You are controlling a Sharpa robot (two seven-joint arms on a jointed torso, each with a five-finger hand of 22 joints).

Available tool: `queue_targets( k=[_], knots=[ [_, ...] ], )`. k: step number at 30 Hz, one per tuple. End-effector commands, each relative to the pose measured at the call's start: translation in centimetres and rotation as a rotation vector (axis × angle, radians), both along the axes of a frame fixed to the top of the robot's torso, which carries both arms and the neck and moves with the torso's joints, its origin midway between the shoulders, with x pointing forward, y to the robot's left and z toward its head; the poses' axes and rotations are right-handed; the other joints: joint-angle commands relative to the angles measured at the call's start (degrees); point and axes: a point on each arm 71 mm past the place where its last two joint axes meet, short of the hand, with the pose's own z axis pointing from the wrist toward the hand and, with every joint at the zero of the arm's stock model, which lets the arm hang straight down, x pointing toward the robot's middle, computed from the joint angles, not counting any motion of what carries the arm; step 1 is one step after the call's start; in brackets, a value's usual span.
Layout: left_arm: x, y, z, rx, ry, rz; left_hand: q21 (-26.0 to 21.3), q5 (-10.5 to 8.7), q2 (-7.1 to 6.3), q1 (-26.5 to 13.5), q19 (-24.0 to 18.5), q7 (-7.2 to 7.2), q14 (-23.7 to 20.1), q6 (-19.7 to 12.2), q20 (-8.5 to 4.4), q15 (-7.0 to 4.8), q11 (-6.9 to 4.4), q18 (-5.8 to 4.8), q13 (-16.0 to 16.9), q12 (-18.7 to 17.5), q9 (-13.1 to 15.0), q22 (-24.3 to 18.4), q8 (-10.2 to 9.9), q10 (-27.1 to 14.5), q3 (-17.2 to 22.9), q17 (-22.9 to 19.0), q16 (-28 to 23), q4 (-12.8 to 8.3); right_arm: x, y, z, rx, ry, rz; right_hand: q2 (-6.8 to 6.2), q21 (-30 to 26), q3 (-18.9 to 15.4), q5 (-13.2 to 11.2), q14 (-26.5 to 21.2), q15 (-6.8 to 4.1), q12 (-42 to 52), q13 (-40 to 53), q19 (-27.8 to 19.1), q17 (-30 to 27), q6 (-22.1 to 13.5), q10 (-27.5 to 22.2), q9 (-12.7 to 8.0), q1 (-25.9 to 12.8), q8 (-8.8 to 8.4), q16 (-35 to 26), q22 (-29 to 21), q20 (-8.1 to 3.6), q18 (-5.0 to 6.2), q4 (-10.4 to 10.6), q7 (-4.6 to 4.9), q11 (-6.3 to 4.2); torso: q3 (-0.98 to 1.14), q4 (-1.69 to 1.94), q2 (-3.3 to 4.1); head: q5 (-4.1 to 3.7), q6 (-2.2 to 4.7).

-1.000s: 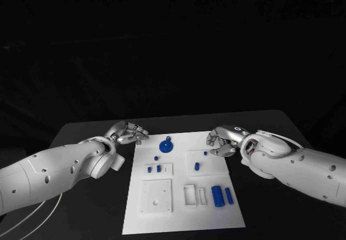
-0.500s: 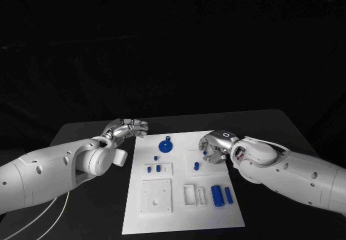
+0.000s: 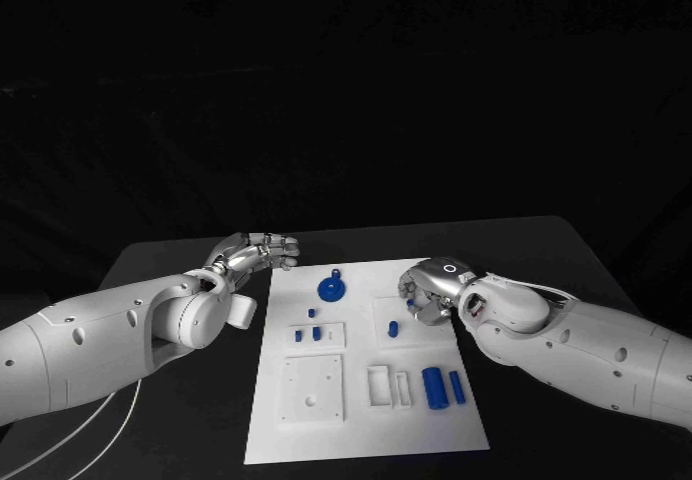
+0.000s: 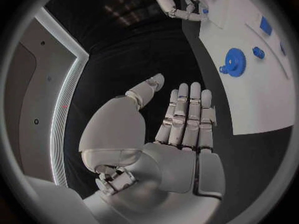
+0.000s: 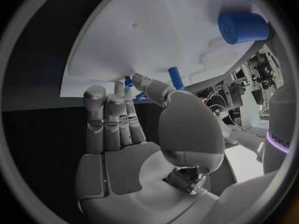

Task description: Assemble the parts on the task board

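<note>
While the right hand (image 3: 433,290) hovers over the far right part of the task board (image 3: 368,420), its fingers (image 5: 115,119) curl towards the thumb, thumb tip near a small blue peg (image 5: 176,77); contact cannot be told, and it holds nothing plainly. Left hand (image 3: 257,253) hangs off the board's far left corner, above the black surface (image 3: 173,265); fingers extended side by side, empty.

Step in hand, by my judgement: reaching for a first peg on the right side. Assembly looks barely begun.

Parts on the board: blue gear (image 3: 332,291) at far centre, loose; small pegs (image 3: 307,337) left of centre; one peg (image 3: 394,327) on the raised block right of centre; large blue cylinder (image 3: 434,385) and slimmer blue pin (image 3: 457,389) at near right, lying flat. White square plate with holes (image 3: 312,391) at near left.

Next move calls for fingers to close round the peg without nudging its neighbours, then lift straight.

Surface: black, matte. Room beyond: dark in the head view.
</note>
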Motion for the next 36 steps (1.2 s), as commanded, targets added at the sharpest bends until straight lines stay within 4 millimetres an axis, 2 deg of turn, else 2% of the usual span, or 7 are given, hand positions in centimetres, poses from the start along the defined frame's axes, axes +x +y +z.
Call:
queue_targets(
  k=[1, 10, 20, 24, 30, 36],
  knots=[
    [0.0, -0.2, 0.3, -0.019, -0.014, -0.016, -0.4, -0.29, 0.15, -0.4, -0.3, 0.3, 0.3, 0.0, 0.26, 0.14, 0.53, 0.47, -0.1, 0.1, -0.1, 0.1, 0.4, 0.0, -0.4, 0.1, -0.3, -0.1, 0.0, -0.2, -0.2, -0.065, -0.049, -0.017, -0.1, -0.3, 0.7, -0.3, 0.1, -0.3, -0.1, 0.1, 0.4, -0.1, 0.6, 0.8, 0.1, 0.6, 0.46, 0.2, 0.3, -0.03, 6.62, 0.2, 0.08, 0.11, -0.03, 0.0, -0.06, -0.12, -0.11],
    [0.1, -0.1, 0.2, -0.016, -0.009, -0.015, -0.4, -0.39, 0.11, -0.5, -0.2, 0.36, 0.5, 0.0, 0.34, 0.21, 0.73, 0.55, -0.2, 0.1, -0.1, 0.1, 0.4, 0.0, -0.5, 0.3, -0.5, 0.0, -0.1, -0.1, -0.4, -0.092, -0.046, -0.008, -0.36, -0.2, 1.8, -0.3, 0.2, -0.37, -0.4, 0.2, 0.6, -0.2, 1.9, 1.1, 0.5, 0.7, 1.18, 0.4, 0.5, -0.16, 6.62, 0.5, -0.52, 0.03, 0.04, -0.1, -0.14, -0.15, -0.08],
    [0.1, -0.2, 0.2, -0.015, -0.005, -0.016, -0.5, -0.49, 0.14, -0.6, -0.1, 0.36, 0.9, 0.0, 0.35, 0.16, 0.83, 0.64, -0.4, 0.1, -0.1, 0.2, 0.4, 0.2, -0.5, 0.6, -0.7, 0.1, -0.4, 0.4, -0.6, -0.089, -0.025, 0.01, -0.24, -0.1, 1.7, -0.3, 0.3, -0.66, -0.1, 0.8, 0.8, -0.2, 2.6, 2.0, 0.7, 0.4, 1.52, 0.5, 0.6, -0.27, 6.62, 0.5, -0.84, -0.27, 0.06, 0.01, -0.07, -0.07, -0.23],
    [0.0, -0.4, 0.1, -0.02, 0.003, -0.023, -0.5, -0.49, 0.14, -0.6, 0.1, 0.37, 1.2, -0.1, 0.31, 0.09, 0.84, 0.7, -0.5, 0.1, -0.1, 0.3, 0.4, 0.2, -0.5, 0.8, -0.7, 0.1, -0.4, 0.4, -0.7, -0.087, -0.014, 0.01, 0.12, -0.1, 1.7, -0.3, 0.4, -0.76, 0.0, 1.0, 0.9, -0.2, 3.0, 2.3, 0.8, 0.3, 1.68, 0.6, 0.6, -0.29, 6.62, 0.6, -0.99, -0.38, -0.02, 0.0, -0.05, -0.17, -0.31],
    [0.0, -0.5, 0.1, -0.02, 0.005, -0.025, -0.5, -0.52, 0.12, -0.6, 0.2, 0.37, 1.4, -0.1, 0.27, 0.02, 0.85, 0.75, -0.6, 0.1, -0.1, 0.3, 0.5, 0.2, -0.6, 1.0, -0.8, 0.1, -0.5, 0.8, -0.9, -0.084, -0.009, 0.014, 0.22, -0.1, 1.7, -0.3, 0.3, -0.81, 0.0, 1.1, 0.9, -0.2, 3.1, 2.4, 0.8, 0.3, 1.74, 0.6, 0.7, -0.31, 6.62, 0.5, -1.06, -0.43, 0.01, -0.05, -0.07, -0.15, -0.38],
    [0.0, -0.4, 0.1, -0.019, 0.008, -0.024, -0.5, -0.53, 0.1, -0.6, 0.2, 0.37, 1.5, -0.1, 0.25, 0.0, 0.86, 0.76, -0.6, 0.1, -0.1, 0.3, 0.5, 0.2, -0.6, 1.1, -0.8, 0.1, -0.5, 0.7, -1.2, -0.103, -0.022, 0.003, 0.67, -0.1, 1.9, -0.3, 0.4, -0.93, 0.1, 1.3, 0.8, -0.2, 3.5, 2.7, 0.9, 0.5, 1.91, 0.6, 0.7, -0.34, 6.62, 0.4, -1.23, -0.56, 0.0, 0.05, -0.06, -0.24, -0.45]
  ],
)
